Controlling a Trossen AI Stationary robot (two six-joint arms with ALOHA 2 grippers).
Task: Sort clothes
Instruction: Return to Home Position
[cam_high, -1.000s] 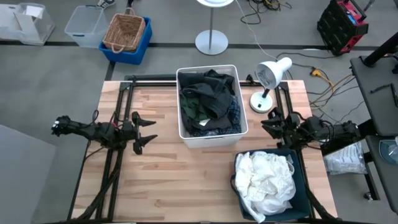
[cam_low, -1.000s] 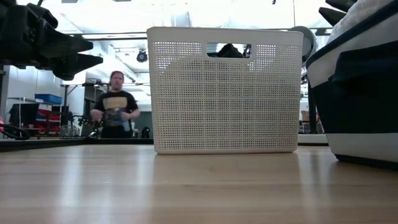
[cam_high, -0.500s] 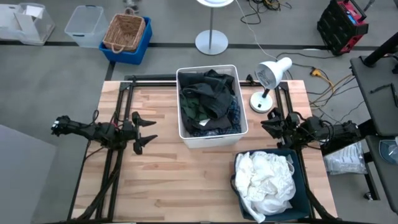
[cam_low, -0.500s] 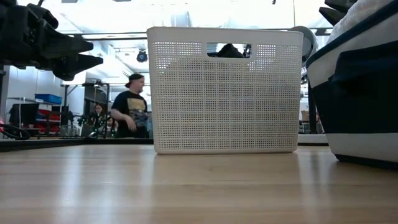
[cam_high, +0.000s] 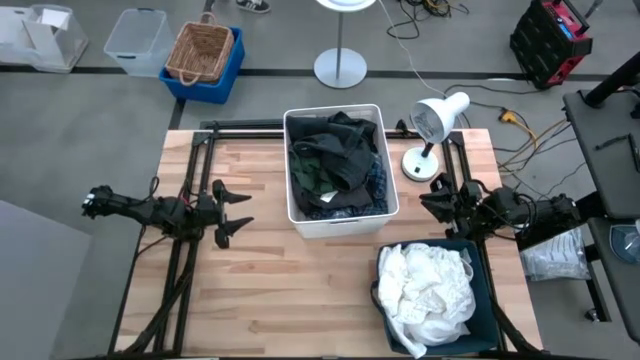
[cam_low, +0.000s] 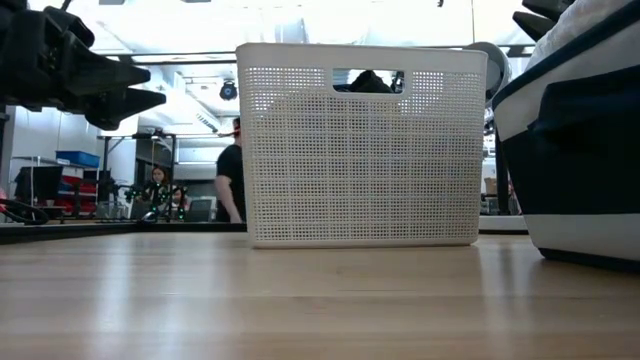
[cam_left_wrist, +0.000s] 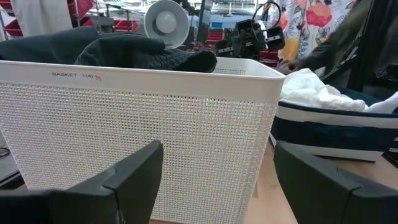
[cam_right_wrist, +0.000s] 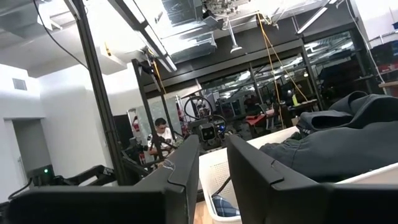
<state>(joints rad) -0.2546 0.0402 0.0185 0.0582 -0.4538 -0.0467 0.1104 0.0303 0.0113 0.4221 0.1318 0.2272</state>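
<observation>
A white perforated bin (cam_high: 291, 170) stands at the table's far middle, holding dark clothes (cam_high: 335, 158), black and dark green, with a blue plaid piece (cam_high: 377, 186) at its right side. A dark blue bin (cam_high: 486, 300) at the near right holds white clothes (cam_high: 430, 285). My left gripper (cam_high: 245, 210) is open and empty, left of the white bin, fingers pointing at it; it also shows in the left wrist view (cam_left_wrist: 217, 180). My right gripper (cam_high: 428, 195) is nearly closed and empty, right of the white bin and just beyond the blue bin's far edge.
A white desk lamp (cam_high: 435, 125) stands at the far right corner, close to my right gripper. Bare wood lies at the near left and in front of the white bin. A person (cam_low: 232, 180) stands in the room beyond the table.
Both arms have kept still and the clothes have not moved. The person in the room behind the table has walked toward the right and now stands partly behind the white bin in the low view.
</observation>
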